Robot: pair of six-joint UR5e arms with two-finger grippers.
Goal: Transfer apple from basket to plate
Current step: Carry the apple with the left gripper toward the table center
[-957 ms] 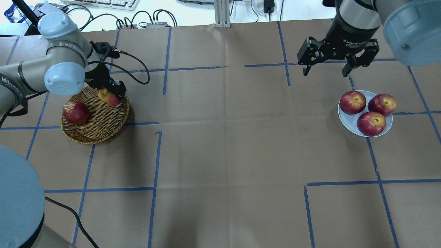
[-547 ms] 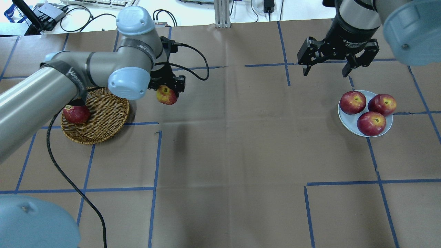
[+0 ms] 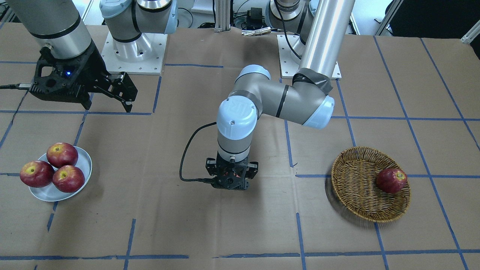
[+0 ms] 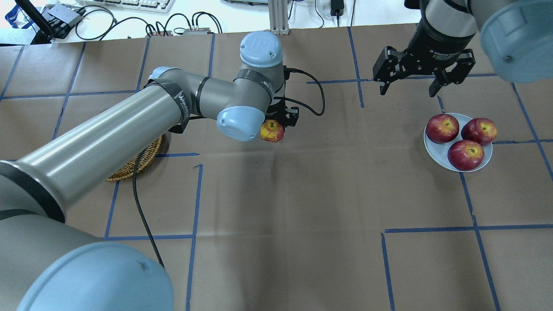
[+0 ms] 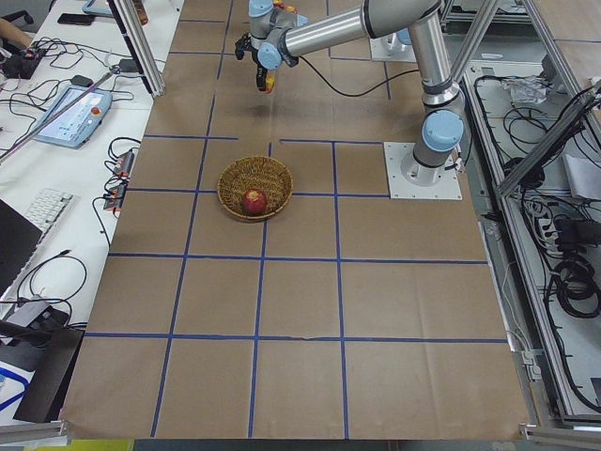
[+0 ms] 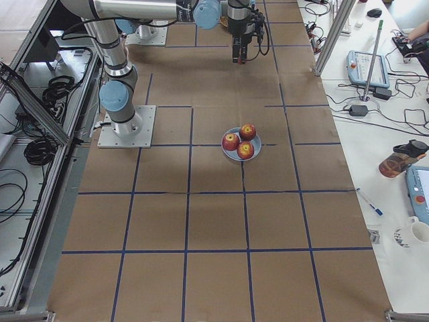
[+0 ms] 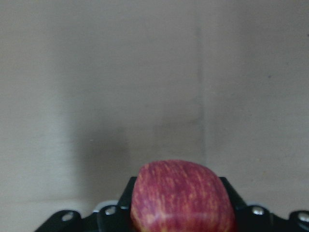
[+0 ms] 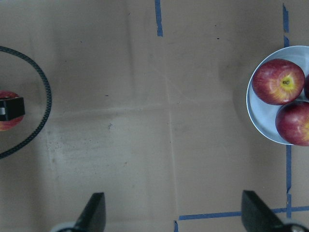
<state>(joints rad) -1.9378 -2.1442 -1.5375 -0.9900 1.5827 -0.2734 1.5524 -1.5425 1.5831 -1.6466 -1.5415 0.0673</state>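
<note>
— Brown paper crossed by blue tape lines covers the bench [image 4: 302, 216]. What is on it, counted?

— Five apples, one basket [image 3: 369, 219], one plate [image 3: 48, 197]. The basket sits on the half of the bench toward the robot's left end. It holds a single darker red apple [image 3: 391, 180] lying against its wall. The plate sits on the half toward the right end and carries three red apples [image 4: 442, 128] [image 4: 479, 131] [image 4: 465, 155] packed close together.

— And the fifth?

— That is the pinkish, pale-streaked apple [image 4: 272, 131]. It is out of the basket and not on the plate. It hangs over the middle of the bench between the two, a little nearer the basket.

— What holds it?

— The left end effector [image 3: 231, 179], pointing straight down. Its two fingers are closed against the apple's sides. The wrist view shows the fruit seated between the black finger bases, with paper well below it.

— The other one?

— The right end effector [image 4: 408, 88] hovers near the plate, on the side toward the bench's far edge. It is spread wide with nothing between its fingers [image 8: 94, 215]. It touches neither the plate nor the fruit.
</note>
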